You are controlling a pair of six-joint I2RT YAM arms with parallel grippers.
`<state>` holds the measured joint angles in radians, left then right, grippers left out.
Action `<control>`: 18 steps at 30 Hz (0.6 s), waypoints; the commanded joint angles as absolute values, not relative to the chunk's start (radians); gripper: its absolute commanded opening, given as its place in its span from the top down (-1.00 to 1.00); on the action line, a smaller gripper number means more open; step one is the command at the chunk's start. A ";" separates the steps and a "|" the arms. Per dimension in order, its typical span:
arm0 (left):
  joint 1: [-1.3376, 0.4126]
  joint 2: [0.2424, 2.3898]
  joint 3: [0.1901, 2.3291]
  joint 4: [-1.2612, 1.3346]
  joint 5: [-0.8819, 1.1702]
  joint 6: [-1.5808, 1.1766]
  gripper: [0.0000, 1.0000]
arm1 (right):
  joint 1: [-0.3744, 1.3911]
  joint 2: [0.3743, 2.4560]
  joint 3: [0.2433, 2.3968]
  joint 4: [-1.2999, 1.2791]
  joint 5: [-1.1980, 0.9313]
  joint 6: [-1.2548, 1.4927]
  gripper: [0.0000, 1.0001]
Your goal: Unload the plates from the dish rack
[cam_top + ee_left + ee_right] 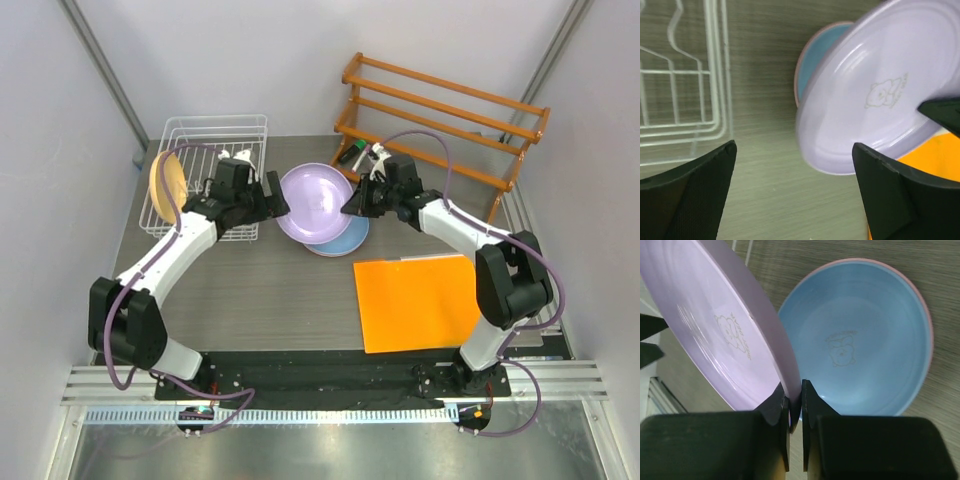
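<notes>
The white wire dish rack (215,160) stands at the back left, with the yellow-orange plate (166,178) upright at its left end. My right gripper (795,396) is shut on the rim of the lavender plate (715,325) and holds it tilted above the table (315,200). The light blue plate (855,340) lies flat below it, and a pink rim (921,296) shows under the blue plate. My left gripper (795,165) is open and empty, just beside the lavender plate's (880,100) left edge. The rack (685,90) is to its left.
An orange-brown wooden slatted shelf (440,110) stands at the back right. A flat orange square sheet (415,300) lies at the front right. A small green object (350,155) lies by the shelf's foot. Grey walls close in on both sides.
</notes>
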<state>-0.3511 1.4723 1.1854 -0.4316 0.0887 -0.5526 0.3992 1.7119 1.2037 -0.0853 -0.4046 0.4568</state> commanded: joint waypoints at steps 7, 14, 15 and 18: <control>-0.353 1.364 1.253 -0.436 -0.536 -0.384 -0.99 | 0.344 1.772 1.333 -0.288 -0.258 0.431 0.98; -0.328 1.322 1.186 -0.304 -0.793 -0.270 -0.99 | 0.321 1.816 1.342 -0.319 -0.290 0.426 0.88; -0.322 1.328 1.186 -0.302 -0.804 -0.268 -0.99 | 0.319 1.822 1.347 -0.325 -0.305 0.426 0.87; -0.284 1.360 1.192 -0.314 -0.810 -0.276 -0.99 | 0.319 1.835 1.348 -0.327 -0.334 0.417 0.82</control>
<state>-0.3264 1.3258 1.2007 -0.3626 -0.6960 -0.3096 0.3187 1.8324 1.2934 -0.3325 -0.2783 0.4370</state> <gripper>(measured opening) 0.994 0.120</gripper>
